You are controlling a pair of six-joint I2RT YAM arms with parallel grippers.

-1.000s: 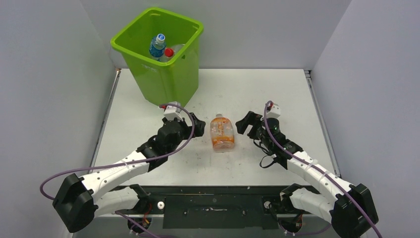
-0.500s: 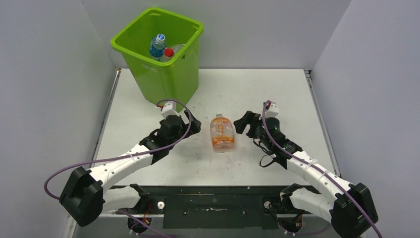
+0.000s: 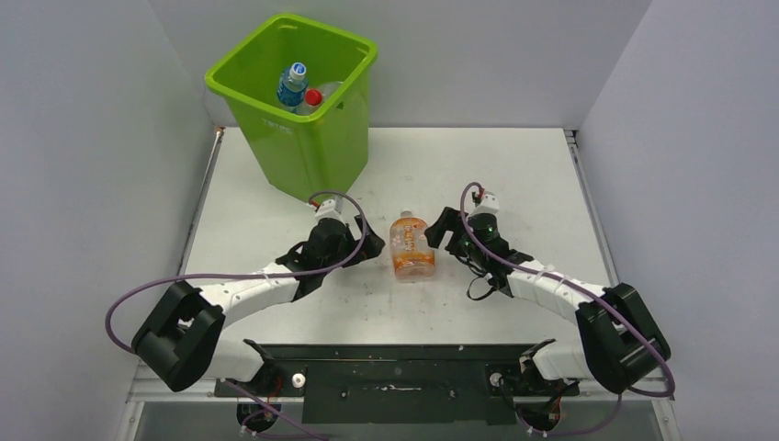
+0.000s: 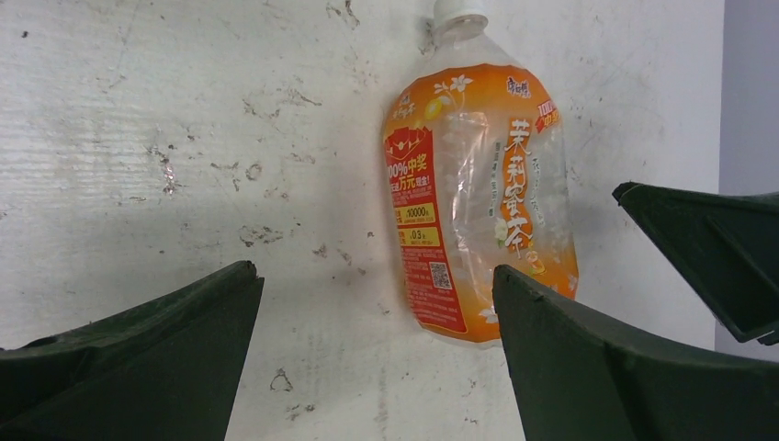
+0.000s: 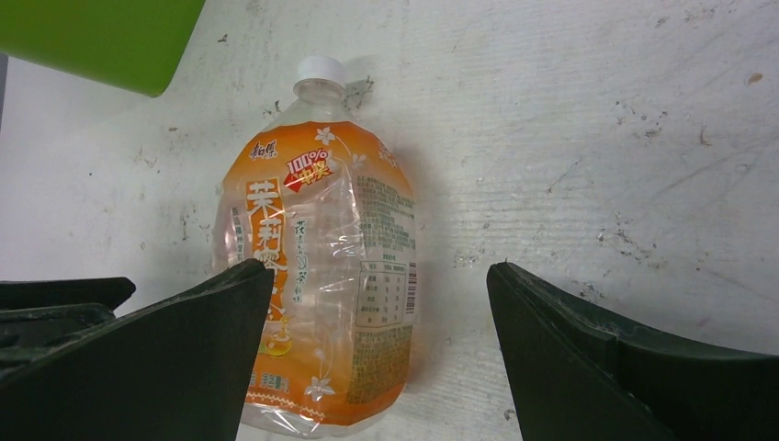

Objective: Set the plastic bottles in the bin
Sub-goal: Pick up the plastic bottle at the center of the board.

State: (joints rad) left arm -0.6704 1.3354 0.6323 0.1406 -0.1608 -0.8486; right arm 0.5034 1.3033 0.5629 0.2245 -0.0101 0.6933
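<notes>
A flattened clear bottle with an orange label and white cap (image 3: 412, 246) lies on the table, cap pointing away from the arms. My left gripper (image 3: 370, 242) is low beside its left side, open and empty. In the left wrist view the bottle (image 4: 478, 202) lies ahead and right of the gripper (image 4: 375, 271). My right gripper (image 3: 440, 227) is open beside the bottle's right side. Seen from the right wrist, the bottle (image 5: 321, 266) lies partly between the open fingers of that gripper (image 5: 381, 268). The lime-green bin (image 3: 312, 147) stands at the back left, holding a blue-labelled bottle (image 3: 292, 84) and a red-capped one (image 3: 313, 96).
The grey table (image 3: 514, 175) is scuffed and walled in by pale panels on three sides. A corner of the bin (image 5: 101, 37) shows at the top left of the right wrist view. The right gripper's finger (image 4: 707, 257) shows at the right edge of the left wrist view.
Both arms have lowered and closed in on the bottle: the right gripper shifted left toward it, the left gripper slightly right. Both stayed open and the bottle has not moved.
</notes>
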